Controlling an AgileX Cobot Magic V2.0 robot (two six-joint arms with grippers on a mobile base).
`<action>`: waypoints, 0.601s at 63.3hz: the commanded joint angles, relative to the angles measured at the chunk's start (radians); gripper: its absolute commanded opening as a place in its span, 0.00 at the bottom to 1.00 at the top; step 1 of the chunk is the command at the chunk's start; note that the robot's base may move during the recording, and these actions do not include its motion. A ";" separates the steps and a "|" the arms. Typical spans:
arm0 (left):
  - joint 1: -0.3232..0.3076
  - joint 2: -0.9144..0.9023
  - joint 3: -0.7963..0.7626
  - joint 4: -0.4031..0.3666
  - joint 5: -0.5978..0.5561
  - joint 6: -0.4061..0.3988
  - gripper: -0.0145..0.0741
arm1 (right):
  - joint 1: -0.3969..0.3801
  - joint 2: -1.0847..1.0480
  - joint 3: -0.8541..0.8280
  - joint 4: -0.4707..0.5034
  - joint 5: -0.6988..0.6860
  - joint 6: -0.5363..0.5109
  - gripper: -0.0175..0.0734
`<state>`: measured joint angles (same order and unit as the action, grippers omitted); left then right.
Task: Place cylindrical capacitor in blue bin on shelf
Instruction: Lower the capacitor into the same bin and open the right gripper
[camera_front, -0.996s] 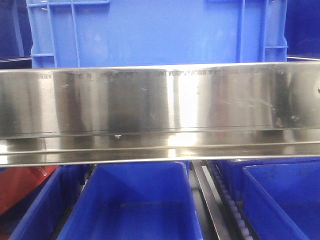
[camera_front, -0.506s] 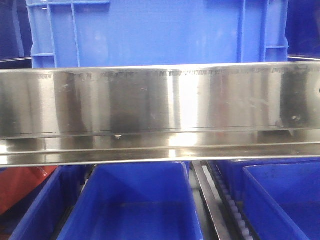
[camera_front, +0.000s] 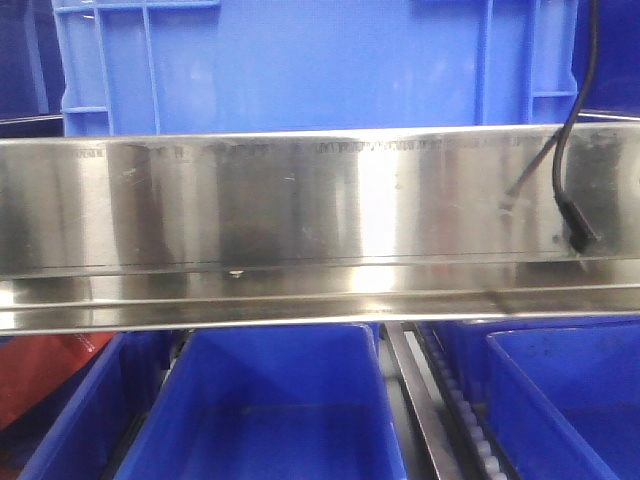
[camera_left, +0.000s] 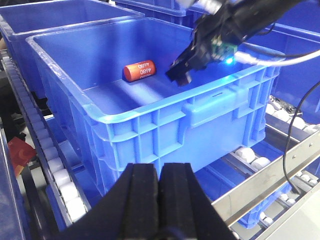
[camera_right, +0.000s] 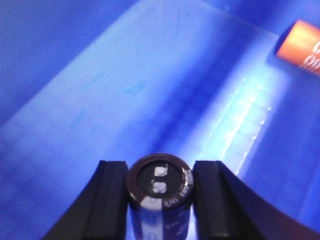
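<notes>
**A:** Warehouse rack all round: the shelf (camera_front: 300, 215) with its shiny steel front rail, roller tracks (camera_left: 55, 175) on the tiers, blue bins packed along them. Where is the capacitor?

**B:** The cylindrical capacitor (camera_right: 160, 192) sits pinched between the two black fingers of the right end effector (camera_right: 160, 195), one pad tight against each side. Its long axis runs roughly along the fingers, the flat end with two small metal tabs facing the wrist camera.

**A:** And relative to the blue bin?

**B:** Already over it. The left wrist view shows the right end effector (camera_left: 181, 72) reaching in past the far rim of the blue bin (camera_left: 150, 120), hanging above the floor. So the drop point lies straight below the held part; I would judge that only a release is wanted, perhaps after a little lowering.

**A:** Anything in the way?

**B:** An orange cylinder (camera_left: 140, 71) marked 4680 lies on its side on the bin floor, near but off to one side.

**A:** The other arm?

**B:** The left end effector (camera_left: 159, 192) is outside the bin, in front of its near wall, fingers pressed together on nothing.
</notes>
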<state>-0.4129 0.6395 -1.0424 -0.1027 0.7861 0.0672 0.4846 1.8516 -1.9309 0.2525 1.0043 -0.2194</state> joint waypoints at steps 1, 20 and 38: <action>-0.001 -0.006 0.000 -0.011 -0.008 -0.008 0.04 | 0.005 -0.011 -0.012 -0.001 -0.009 -0.011 0.67; -0.001 -0.006 0.000 -0.011 -0.008 -0.008 0.04 | 0.005 -0.080 -0.012 0.003 -0.009 -0.011 0.73; -0.001 -0.006 0.000 -0.011 -0.008 -0.008 0.04 | -0.018 -0.255 -0.012 0.000 0.038 -0.011 0.14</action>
<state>-0.4129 0.6395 -1.0424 -0.1027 0.7861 0.0672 0.4796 1.6624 -1.9336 0.2545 1.0255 -0.2194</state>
